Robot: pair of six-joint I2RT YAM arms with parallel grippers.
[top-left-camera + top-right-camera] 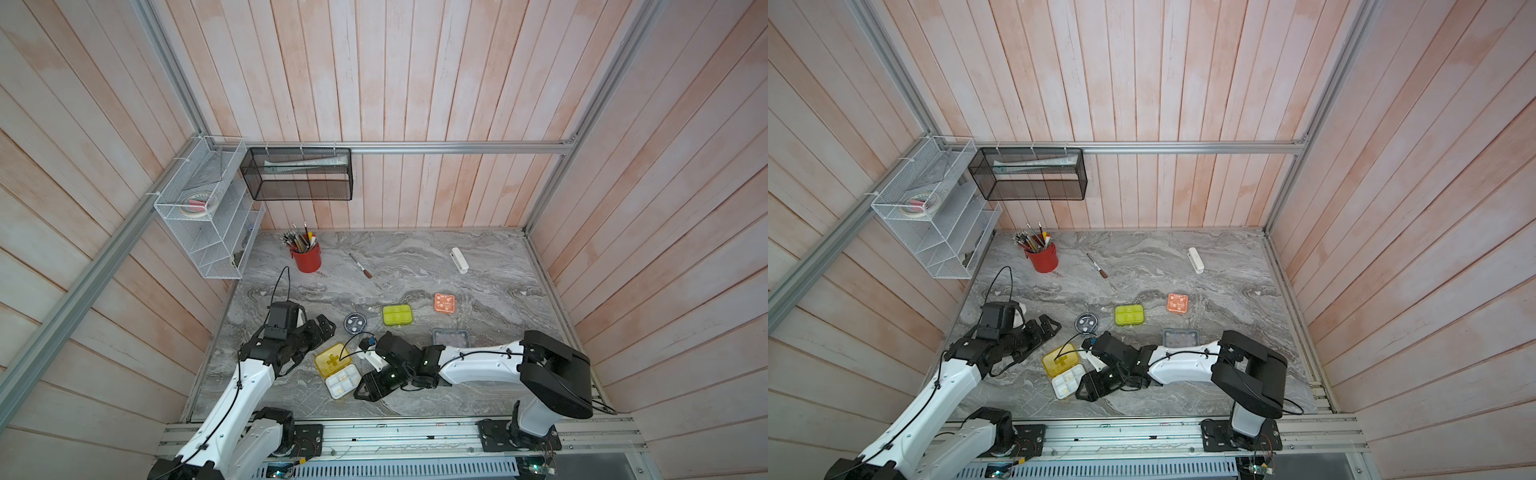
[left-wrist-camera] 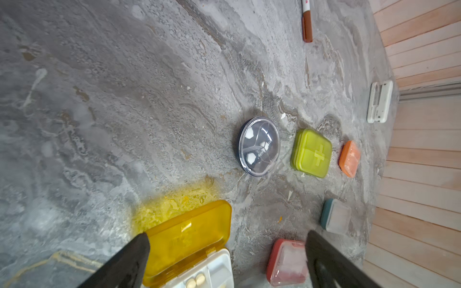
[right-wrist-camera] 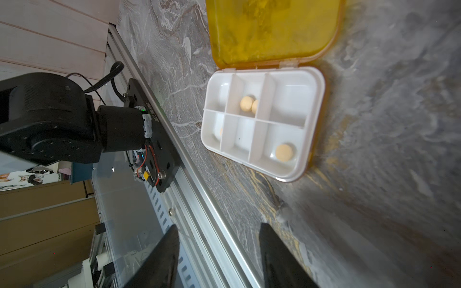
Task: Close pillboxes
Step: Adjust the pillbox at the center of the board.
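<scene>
yellow pillbox (image 3: 287, 99) near right tool (image 3: 217, 256), apart

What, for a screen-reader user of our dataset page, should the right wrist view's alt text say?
An open pillbox lies on the grey marbled table, its yellow lid folded back, a few round tan pills in its white compartments. In the foreground the right gripper is open and empty.

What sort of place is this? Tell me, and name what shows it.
Probably a robot test booth dressed as a home desk: plank walls framed by aluminium rails, a marble-look table, and wall baskets with a cup of pens.
</scene>
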